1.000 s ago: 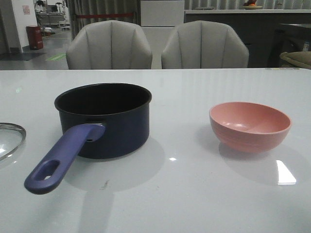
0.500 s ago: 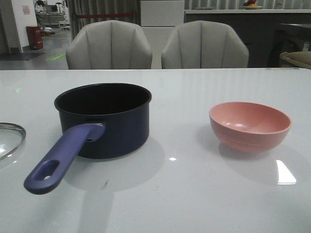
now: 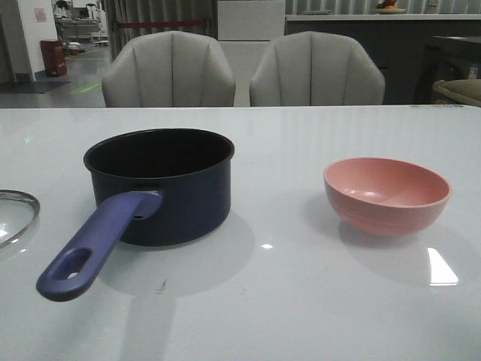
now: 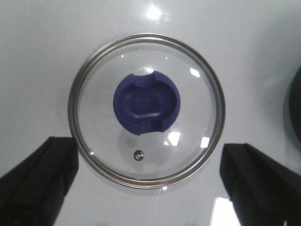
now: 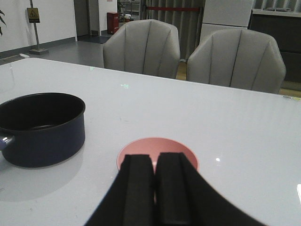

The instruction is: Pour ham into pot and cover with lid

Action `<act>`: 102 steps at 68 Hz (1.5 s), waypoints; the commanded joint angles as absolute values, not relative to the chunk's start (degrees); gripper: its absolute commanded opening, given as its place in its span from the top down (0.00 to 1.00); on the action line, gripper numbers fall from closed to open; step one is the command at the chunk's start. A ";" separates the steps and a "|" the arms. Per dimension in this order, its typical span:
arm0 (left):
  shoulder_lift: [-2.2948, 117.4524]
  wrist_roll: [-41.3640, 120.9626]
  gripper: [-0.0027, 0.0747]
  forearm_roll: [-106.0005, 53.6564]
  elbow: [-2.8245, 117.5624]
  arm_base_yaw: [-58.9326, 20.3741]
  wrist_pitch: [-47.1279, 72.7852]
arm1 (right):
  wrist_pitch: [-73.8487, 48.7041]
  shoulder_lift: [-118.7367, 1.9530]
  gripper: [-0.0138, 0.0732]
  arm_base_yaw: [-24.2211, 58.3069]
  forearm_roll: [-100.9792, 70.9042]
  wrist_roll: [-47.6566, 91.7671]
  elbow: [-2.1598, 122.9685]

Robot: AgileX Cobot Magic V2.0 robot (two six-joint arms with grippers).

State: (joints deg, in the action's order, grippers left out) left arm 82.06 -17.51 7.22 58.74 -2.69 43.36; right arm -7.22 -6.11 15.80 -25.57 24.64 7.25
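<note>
The dark navy pot (image 3: 158, 184) stands left of centre on the white table, its purple-blue handle (image 3: 90, 248) pointing toward me. The pink bowl (image 3: 387, 194) stands to the right. No ham shows in any view. The glass lid (image 3: 15, 214) lies flat at the table's left edge. In the left wrist view my left gripper (image 4: 148, 188) is wide open above the lid (image 4: 146, 110), with the blue knob (image 4: 146, 102) beyond the jaws. My right gripper (image 5: 155, 157) is shut and empty, just short of the bowl (image 5: 157, 145); the pot (image 5: 42, 127) is off to one side.
Two grey chairs (image 3: 169, 71) stand behind the table's far edge. The pot's dark rim (image 4: 294, 108) shows at the edge of the left wrist view, close beside the lid. Neither arm shows in the front view.
</note>
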 commanded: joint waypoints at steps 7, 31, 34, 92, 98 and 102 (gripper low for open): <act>89.19 -17.21 0.11 7.35 66.93 -1.98 46.99 | -3.18 -6.69 0.66 15.89 -26.05 24.93 8.89; 99.96 -13.67 0.11 4.14 75.28 -1.76 52.91 | -3.18 -6.69 0.66 15.89 -26.05 24.93 8.89; 100.58 -13.68 0.11 3.79 75.75 -1.76 52.91 | -3.18 -6.69 0.66 15.89 -26.05 24.93 8.89; 107.50 -7.86 0.19 -0.84 78.98 1.37 54.86 | -3.18 -6.69 0.66 15.89 -26.05 24.93 8.89; 107.58 -7.86 0.32 -0.84 78.98 1.37 54.48 | -3.18 -6.69 0.66 15.89 -26.05 24.93 8.89; 107.58 -7.86 0.40 -0.84 78.98 1.51 54.07 | -3.18 -6.69 0.66 15.89 -26.05 24.93 8.89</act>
